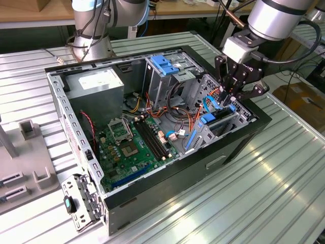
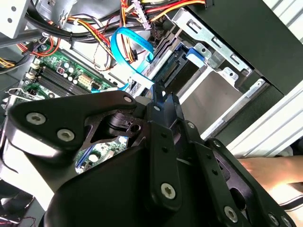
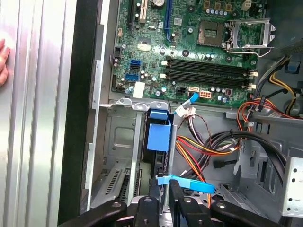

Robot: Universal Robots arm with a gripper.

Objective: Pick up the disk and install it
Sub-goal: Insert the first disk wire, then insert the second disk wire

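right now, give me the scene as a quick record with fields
gripper: low over the drive bay, at the case corner on the exterior view's right
disk: on edge in the bay, blue rails showing, directly under the gripper
contact: cannot tell whether the gripper touches the disk
case: open, lying on the table
blue cable: looped beside the gripper
motherboard: exposed, processor socket bare
hand: a person's, on the table beside the case, in the first wrist view

Robotics lab: ribbed metal bench (image 1: 264, 178), opened computer case (image 1: 152, 127).
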